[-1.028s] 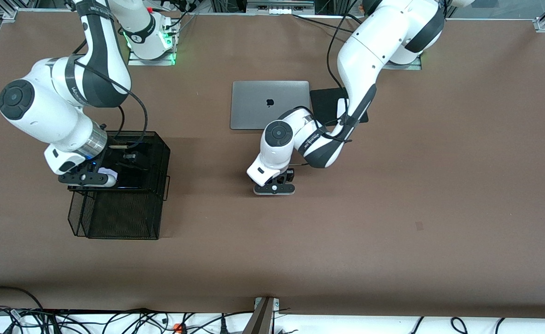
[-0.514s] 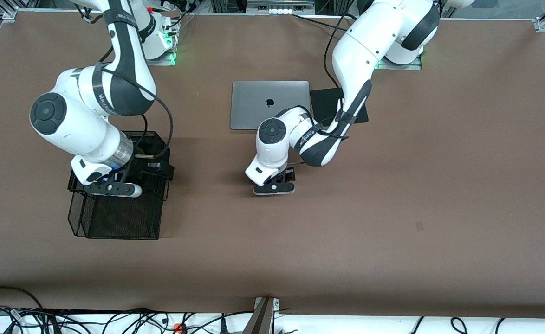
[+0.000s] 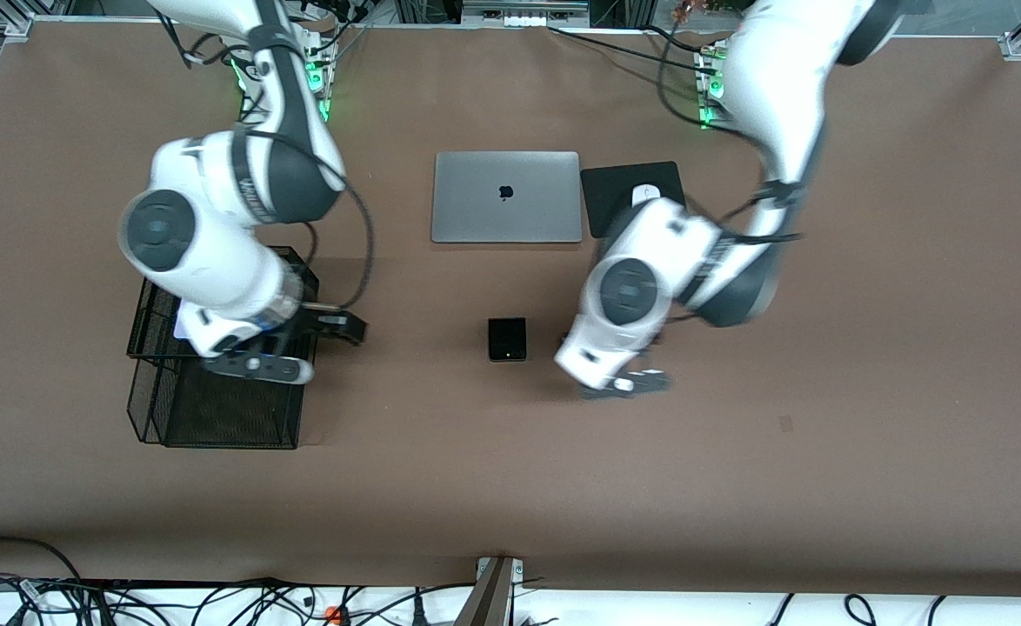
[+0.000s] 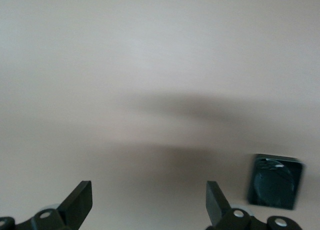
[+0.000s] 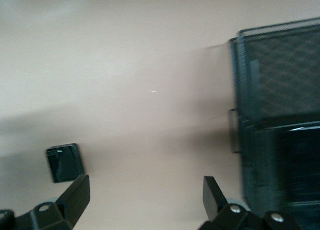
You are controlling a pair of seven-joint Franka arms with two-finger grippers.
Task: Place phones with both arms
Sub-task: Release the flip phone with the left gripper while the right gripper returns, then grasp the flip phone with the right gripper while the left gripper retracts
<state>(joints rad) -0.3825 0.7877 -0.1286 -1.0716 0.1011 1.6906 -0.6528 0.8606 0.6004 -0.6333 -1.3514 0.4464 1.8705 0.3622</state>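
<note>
Small black phone near grey laptop

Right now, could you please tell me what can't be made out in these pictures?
- Basket contents: front view, the right arm covers them; right wrist view, dark mesh hides them.
- Left claw: front view, smeared by motion.
- Small black phone detail: too small in front view, blurred in left wrist view.

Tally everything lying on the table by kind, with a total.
Phones in plain sight: 1, a small squarish black phone
Laptops: 1, grey laptop
Computer mice: 1, white mouse
Mouse pads: 1, black pad
Mesh baskets: 1, black wire basket
Total: 5
</note>
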